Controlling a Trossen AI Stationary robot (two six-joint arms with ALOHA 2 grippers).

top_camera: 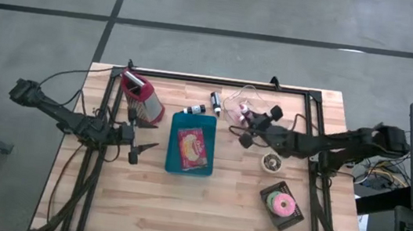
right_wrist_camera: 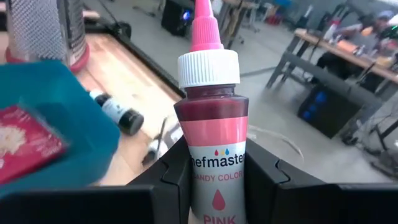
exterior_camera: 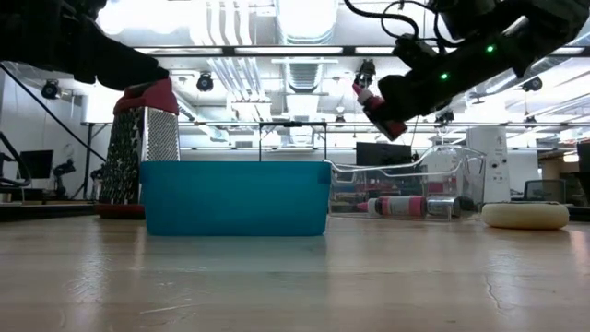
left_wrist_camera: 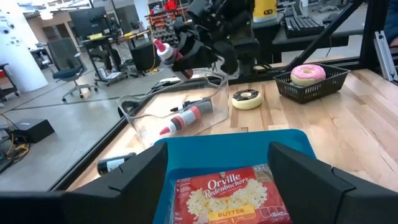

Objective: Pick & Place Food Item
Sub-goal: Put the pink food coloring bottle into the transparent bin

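Observation:
A pink food-colouring bottle with a white cap and pink nozzle hangs in the air above the clear plastic container, with my right gripper shut on it. It also shows in the low view as the bottle. The blue bin stands mid-table, and a red popcorn packet lies flat on its floor. My left gripper hovers open, fingers spread, at the bin's left wall and touches nothing. My right gripper pinches the bottle's labelled lower body between its two fingers. It comes nearly level from the table's right. The bottle stands across the fingers, its capped nozzle sticking up above them. It is lifted clear of the table and container.
A metal grater with a red handle stands left of the bin. Two small dark bottles lie behind the bin, and another bottle lies inside the clear container. A pale doughnut and a black basket with a pink doughnut sit at the right.

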